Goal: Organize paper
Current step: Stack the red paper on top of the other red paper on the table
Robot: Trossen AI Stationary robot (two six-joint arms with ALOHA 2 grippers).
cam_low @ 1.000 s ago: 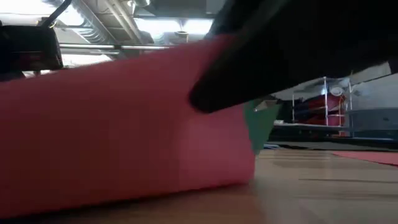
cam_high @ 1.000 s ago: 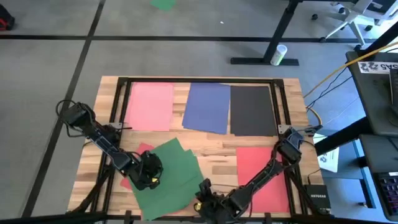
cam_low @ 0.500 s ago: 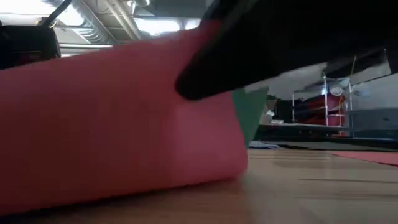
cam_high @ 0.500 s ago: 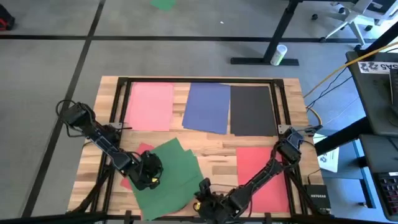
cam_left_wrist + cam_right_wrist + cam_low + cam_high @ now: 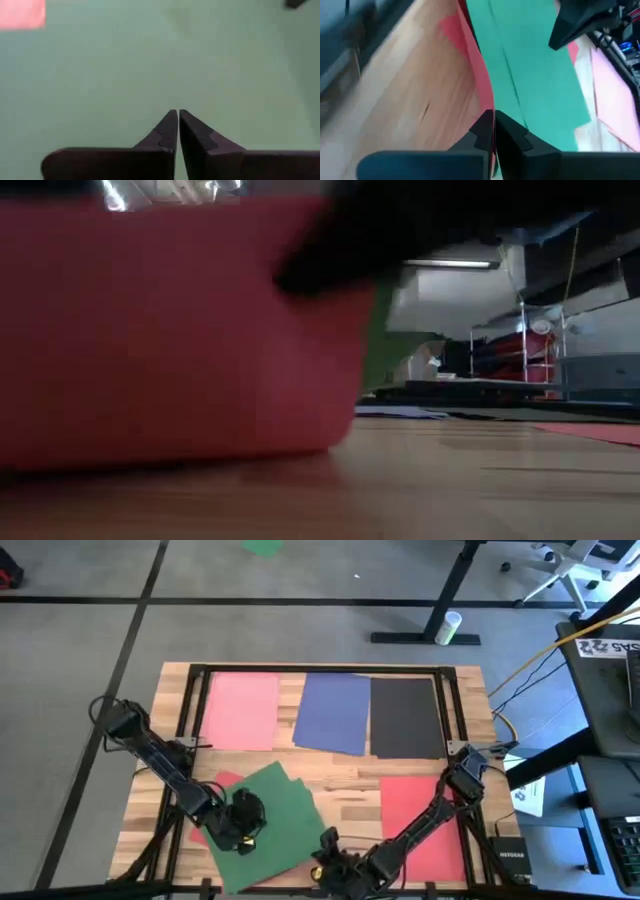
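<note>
Shifted nearer, left pincer [image 5: 243,823] presses clenched on green sheets [image 5: 270,805]; right pincer [image 5: 322,873] pinches red sheet [image 5: 481,82].

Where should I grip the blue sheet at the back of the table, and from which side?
Take the blue sheet by its near edge, coming from the front. That edge lies on bare wood, skewed clear of its neighbours, while its right side butts against the black sheet.

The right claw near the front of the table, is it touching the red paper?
Touching. In the right wrist view, the right gripper has its fingers shut on the edge of a red sheet, which runs straight in between them.
</note>
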